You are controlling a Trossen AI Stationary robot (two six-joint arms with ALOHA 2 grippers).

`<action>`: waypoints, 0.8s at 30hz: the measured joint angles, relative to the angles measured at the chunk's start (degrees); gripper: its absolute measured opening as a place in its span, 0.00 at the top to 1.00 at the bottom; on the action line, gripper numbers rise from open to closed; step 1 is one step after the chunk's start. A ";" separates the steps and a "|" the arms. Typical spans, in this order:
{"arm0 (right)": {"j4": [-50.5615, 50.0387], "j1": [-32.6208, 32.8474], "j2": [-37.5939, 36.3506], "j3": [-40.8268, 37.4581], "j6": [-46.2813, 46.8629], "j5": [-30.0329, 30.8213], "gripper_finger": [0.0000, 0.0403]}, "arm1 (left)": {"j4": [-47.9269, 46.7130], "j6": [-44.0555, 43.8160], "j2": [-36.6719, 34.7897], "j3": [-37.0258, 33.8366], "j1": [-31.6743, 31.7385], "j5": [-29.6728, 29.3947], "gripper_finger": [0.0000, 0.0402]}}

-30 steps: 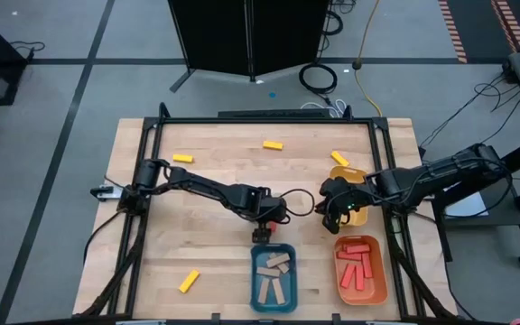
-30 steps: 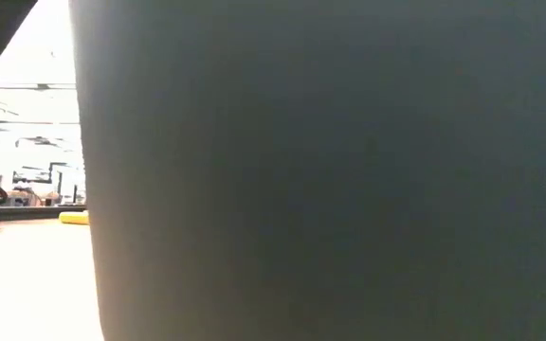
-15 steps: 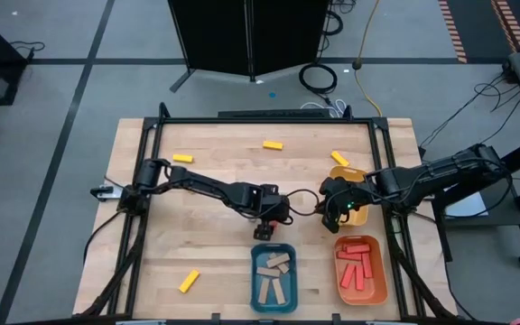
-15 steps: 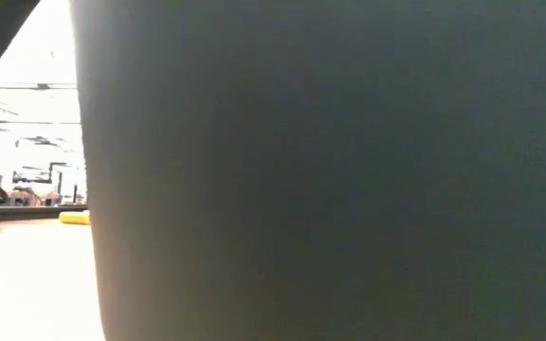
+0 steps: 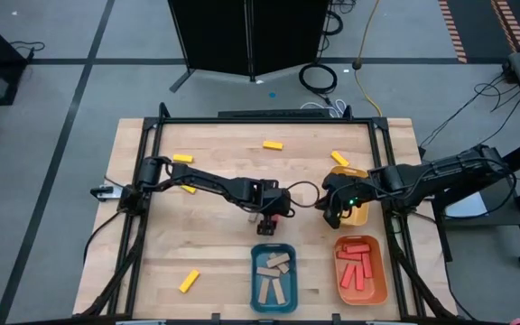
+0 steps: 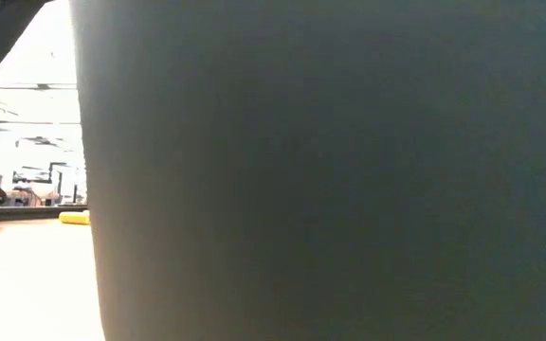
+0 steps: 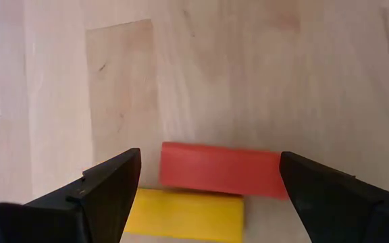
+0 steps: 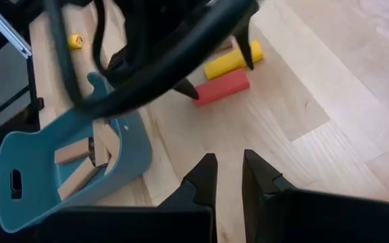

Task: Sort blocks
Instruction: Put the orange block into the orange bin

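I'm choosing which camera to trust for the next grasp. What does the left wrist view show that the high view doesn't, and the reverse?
Only the left wrist view shows the red block touching the yellow block side by side, between the open left gripper fingers. Only the high view shows the blue tray, orange tray, scattered yellow blocks and the right gripper. Both show the wooden table.

Two dark jointed arms, black looping cables (green light on right arm (image 5: 351, 200)).
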 joint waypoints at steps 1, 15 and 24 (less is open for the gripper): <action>-0.01 0.00 0.00 0.00 0.05 0.00 1.00 | 0.05 0.00 -0.02 0.00 0.28 0.36 0.13; 4.32 -0.72 0.00 0.00 1.55 0.00 1.00 | 0.42 4.84 -0.06 -0.02 2.30 10.29 0.02; 4.34 -0.44 0.00 0.00 2.83 -0.31 1.00 | -0.15 4.61 -0.06 -0.07 2.16 9.29 0.02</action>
